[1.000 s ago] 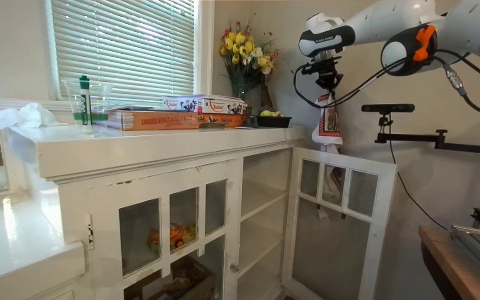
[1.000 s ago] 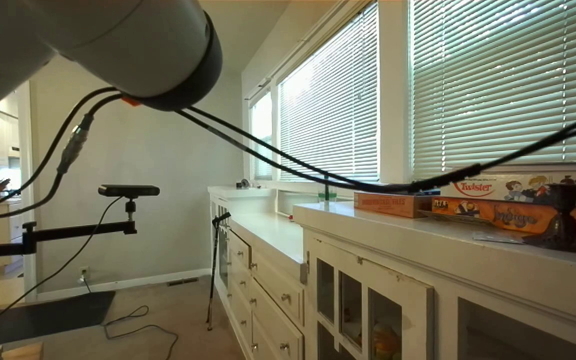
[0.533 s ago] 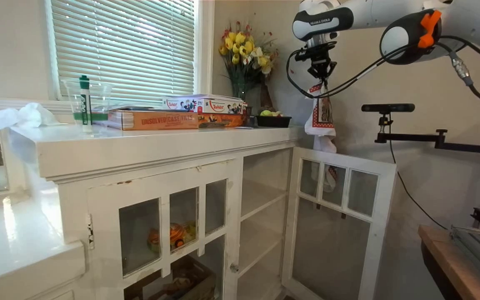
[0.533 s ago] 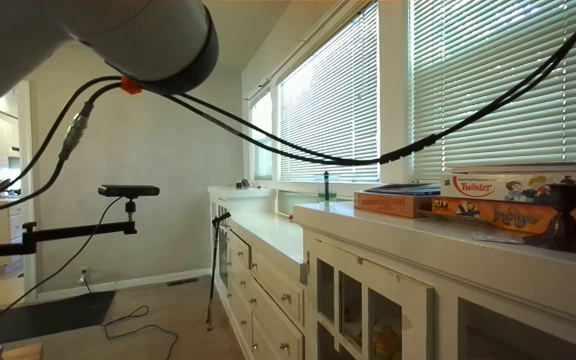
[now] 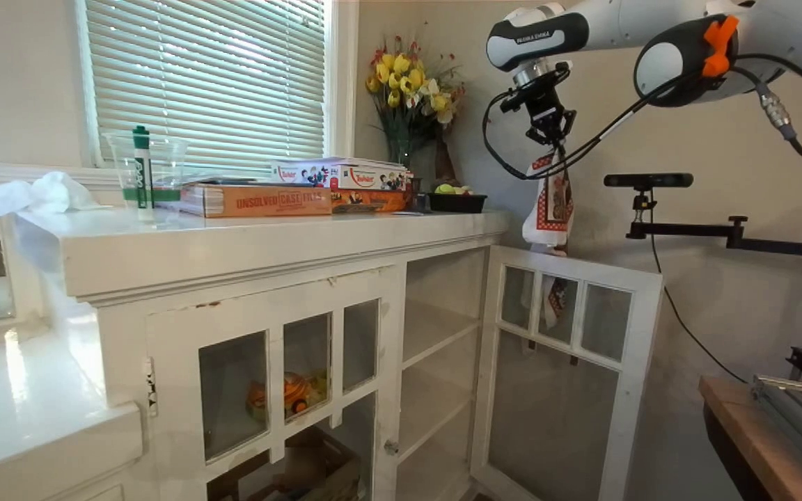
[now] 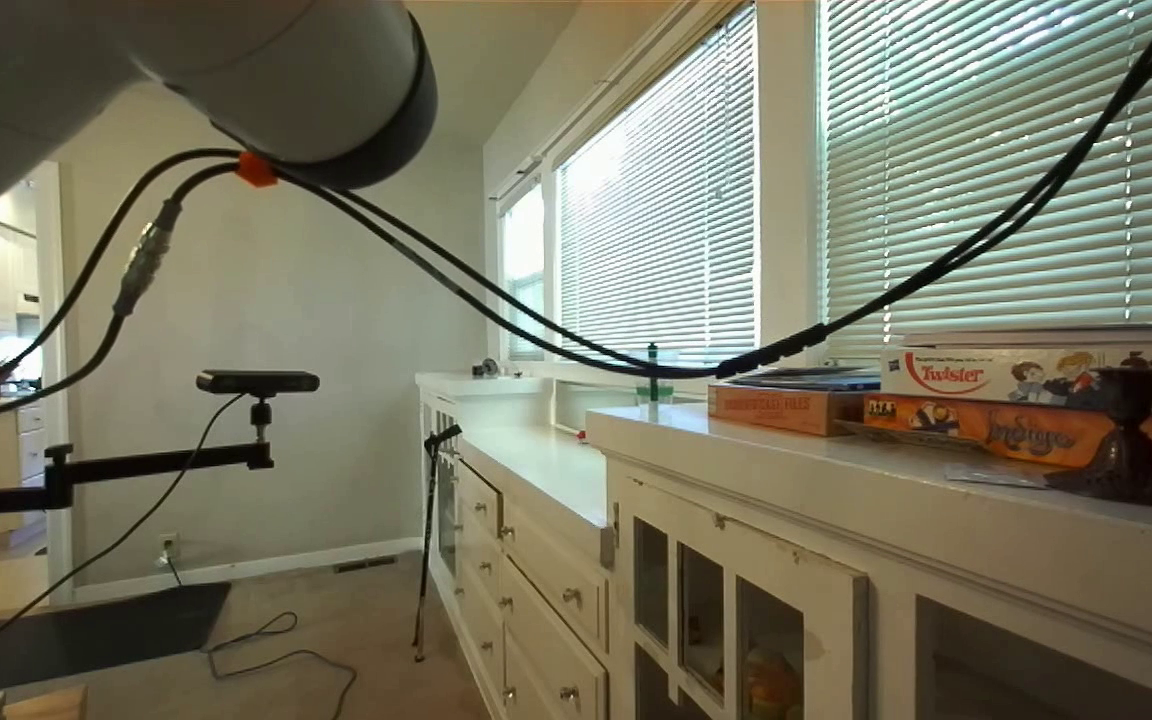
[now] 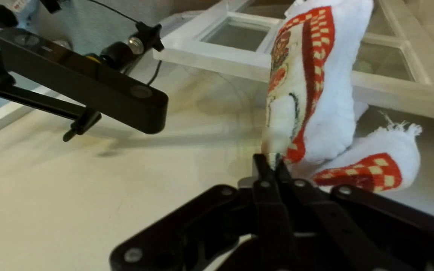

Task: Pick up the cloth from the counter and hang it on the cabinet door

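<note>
Since half a second ago, the black two-fingered end effector has tilted and swung away from the yellow flowers, its load following. Lower, to its side, runs the white painted bench; above it, the white jointed arm reads "FRANKA EMIKA". Below stands the open white glass-paned cabinet door. Clamped in the jaws, the white fabric cloth with red-checked trim hangs beneath, partly behind the door: pickup looks done, draping and release remain. Well apart, a white cardboard box reads "Twister", an orange-brown box "UNSOLVED CASE FILES".
</note>
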### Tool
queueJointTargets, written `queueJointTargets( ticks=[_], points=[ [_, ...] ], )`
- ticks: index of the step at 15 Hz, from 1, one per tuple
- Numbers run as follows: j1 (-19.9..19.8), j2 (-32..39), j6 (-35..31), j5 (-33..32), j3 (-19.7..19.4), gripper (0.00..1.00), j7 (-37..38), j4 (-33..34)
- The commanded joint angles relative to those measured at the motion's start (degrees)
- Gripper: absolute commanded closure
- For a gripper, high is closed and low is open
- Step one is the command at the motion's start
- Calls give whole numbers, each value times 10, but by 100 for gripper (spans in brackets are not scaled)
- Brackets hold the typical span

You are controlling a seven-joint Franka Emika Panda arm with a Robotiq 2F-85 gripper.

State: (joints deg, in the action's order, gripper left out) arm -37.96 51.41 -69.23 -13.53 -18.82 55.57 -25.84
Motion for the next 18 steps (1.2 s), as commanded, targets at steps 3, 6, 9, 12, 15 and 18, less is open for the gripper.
queueJointTargets(
  ticks=[3,6,9,12,15,18],
  points=[
    [-29,30,59,51,33,99,-63,28],
    [-30,50,7,46,36,99,-87,25],
    [-29,70,-33,56,48,99,-109,21],
    [-24,86,-49,66,58,99,-129,16],
    [-14,96,-43,69,63,99,-148,13],
    [-2,109,-37,67,64,99,-168,10]
  ],
)
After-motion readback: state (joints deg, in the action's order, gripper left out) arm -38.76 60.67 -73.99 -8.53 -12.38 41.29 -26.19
